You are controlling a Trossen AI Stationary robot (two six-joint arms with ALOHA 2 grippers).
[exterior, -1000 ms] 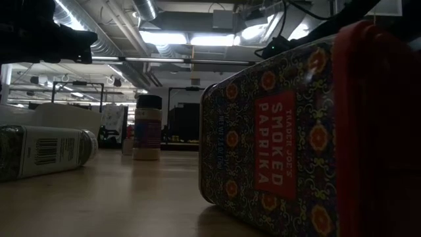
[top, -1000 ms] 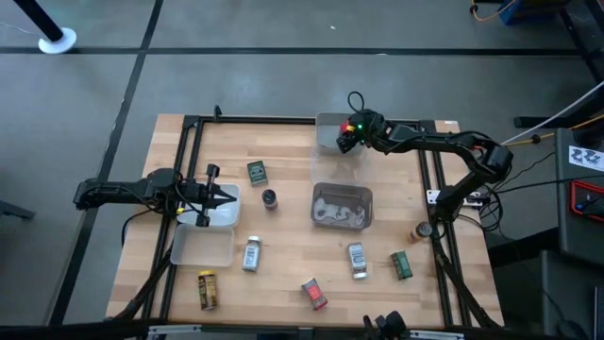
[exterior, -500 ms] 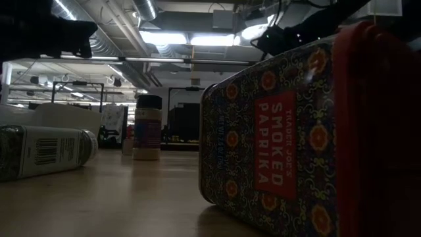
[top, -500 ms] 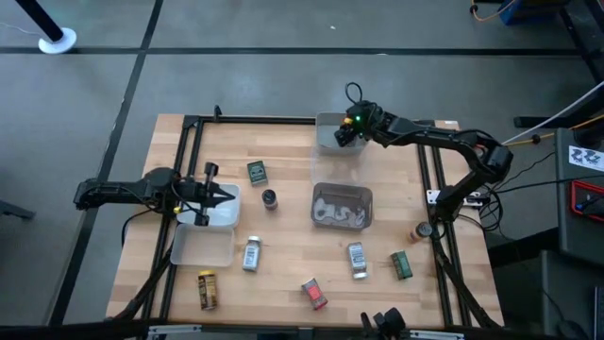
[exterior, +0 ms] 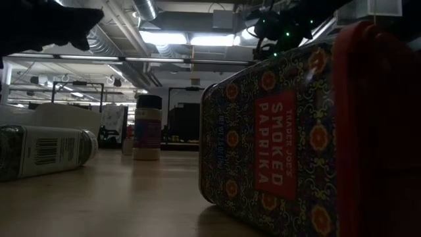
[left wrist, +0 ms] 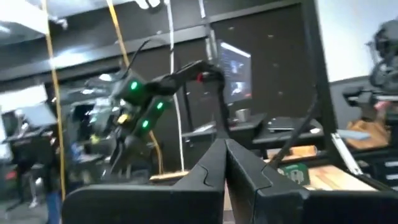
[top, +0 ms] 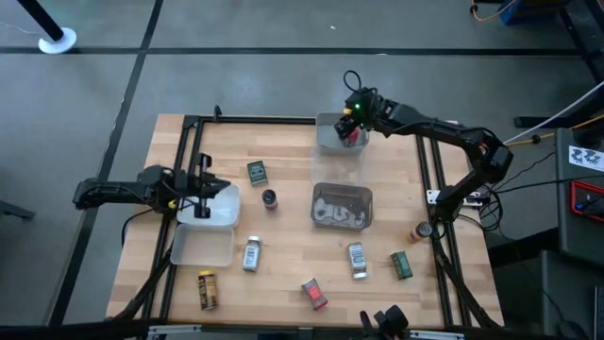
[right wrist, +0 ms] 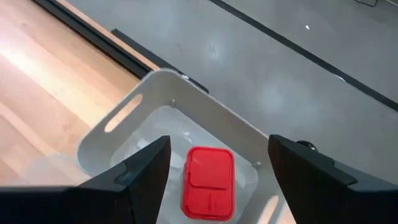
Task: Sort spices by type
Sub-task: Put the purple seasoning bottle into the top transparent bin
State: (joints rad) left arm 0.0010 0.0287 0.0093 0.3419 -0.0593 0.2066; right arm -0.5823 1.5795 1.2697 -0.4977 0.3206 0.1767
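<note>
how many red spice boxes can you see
2. One red box lies in the clear tray at the table's far edge, below the right gripper, which is open. The other red box lies near the table's front edge. Others may be hidden.

You are in a robotics lab or workshop, not a kitchen. The wooden counter (top: pixel 293 227) sits in a black metal frame (top: pixel 193 127) on a bare grey concrete floor (top: pixel 283 76). Across the room run exposed ceiling ducts (exterior: pixel 125 20) and strip lights (exterior: pixel 197 39), and behind stand dark benches (left wrist: pixel 292 124) with cables and equipment.
</note>
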